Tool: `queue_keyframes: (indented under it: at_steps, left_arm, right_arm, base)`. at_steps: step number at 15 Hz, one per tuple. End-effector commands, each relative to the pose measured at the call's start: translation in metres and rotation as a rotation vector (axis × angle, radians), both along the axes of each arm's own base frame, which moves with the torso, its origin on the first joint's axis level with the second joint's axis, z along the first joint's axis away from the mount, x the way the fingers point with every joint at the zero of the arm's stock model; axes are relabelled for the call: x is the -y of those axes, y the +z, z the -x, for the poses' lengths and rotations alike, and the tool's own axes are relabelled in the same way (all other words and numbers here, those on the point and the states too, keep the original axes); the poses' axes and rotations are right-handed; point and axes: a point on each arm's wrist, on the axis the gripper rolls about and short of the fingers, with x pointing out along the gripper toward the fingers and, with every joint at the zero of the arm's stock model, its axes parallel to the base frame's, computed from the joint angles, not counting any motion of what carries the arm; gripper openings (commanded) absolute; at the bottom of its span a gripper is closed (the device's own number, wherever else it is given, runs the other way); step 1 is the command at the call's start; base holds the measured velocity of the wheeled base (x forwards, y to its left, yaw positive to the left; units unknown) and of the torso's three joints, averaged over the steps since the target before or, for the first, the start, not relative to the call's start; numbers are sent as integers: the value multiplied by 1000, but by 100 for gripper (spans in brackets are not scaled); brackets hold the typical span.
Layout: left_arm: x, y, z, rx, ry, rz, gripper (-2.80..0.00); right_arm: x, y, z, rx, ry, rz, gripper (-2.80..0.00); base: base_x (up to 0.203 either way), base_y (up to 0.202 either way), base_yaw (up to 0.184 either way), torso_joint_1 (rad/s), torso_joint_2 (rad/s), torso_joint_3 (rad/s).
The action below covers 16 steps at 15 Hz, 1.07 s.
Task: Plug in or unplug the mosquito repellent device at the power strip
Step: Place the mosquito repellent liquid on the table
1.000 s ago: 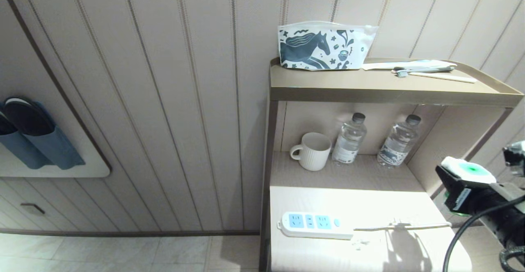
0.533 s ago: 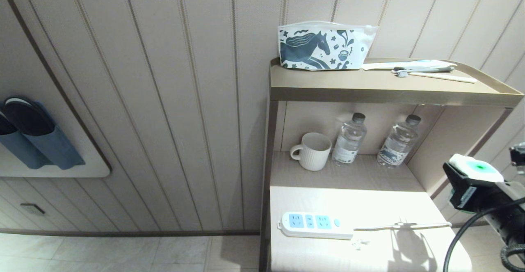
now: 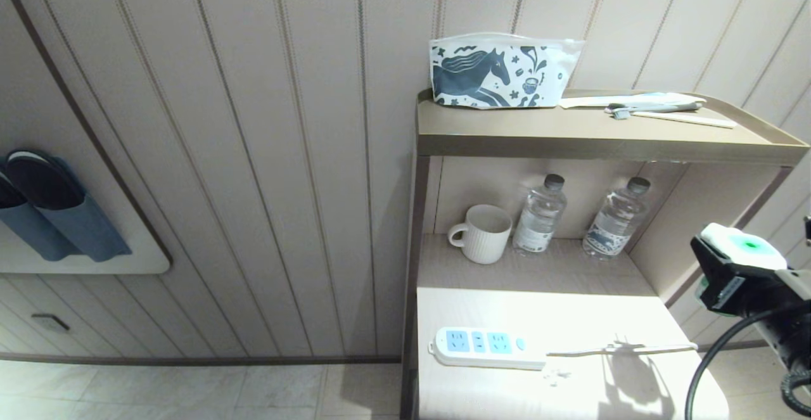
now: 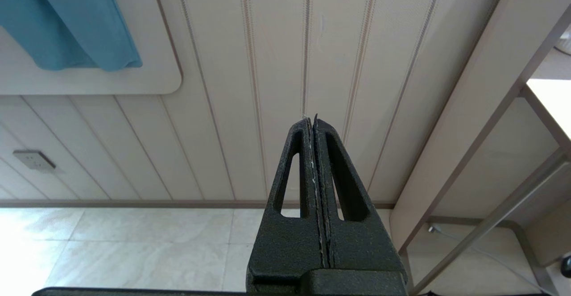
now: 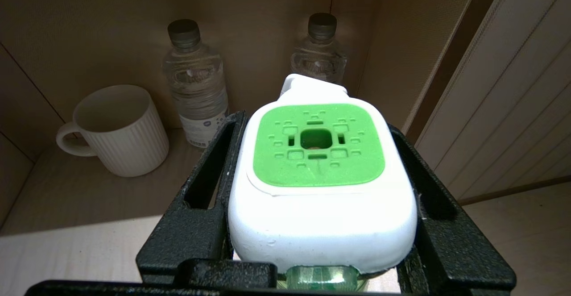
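Mosquito repellent device (image 5: 319, 184) is the thing you care about, but start from the big landmark, the shelf unit (image 3: 608, 138): on its lower board, near the front-left corner, lies the power strip (image 3: 485, 346), with all three blue sockets free and its white cord (image 3: 624, 347) running to the right. The device is not there; you see it off the right side of the shelf unit, higher than the strip and well apart from it. The right gripper (image 5: 321, 189) has its two black fingers closed against the sides of the white body, green face up, so it is firmly carried. The left gripper (image 4: 314, 122) is pressed together, empty, away to the left of the shelf unit. You are, I judge, in the carrying step, unplugged. Whichever way you go next, keep the hold steady; for plugging in you must bring the device over a socket and press straight down.
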Motion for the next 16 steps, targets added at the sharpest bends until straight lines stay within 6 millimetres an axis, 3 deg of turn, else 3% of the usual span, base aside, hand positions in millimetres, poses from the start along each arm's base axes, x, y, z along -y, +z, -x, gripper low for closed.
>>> queue_keyframes:
  at_steps: [1,9,16]
  left_arm:
    - [0,0,0,-2,0,0,-280]
    - [0,0,0,-2,0,0,-280]
    - [0,0,0,-2,0,0,-280]
  right_arm:
    - [-1,3,0,15,2,-2,-280]
    - [-1,8,0,32,0,21,-280]
    - [-1,13,3,55,-8,46,-280]
  base:
    - [0,0,0,0,0,0]
    - [0,0,0,0,0,0]
    - [0,0,0,-208,469,251]
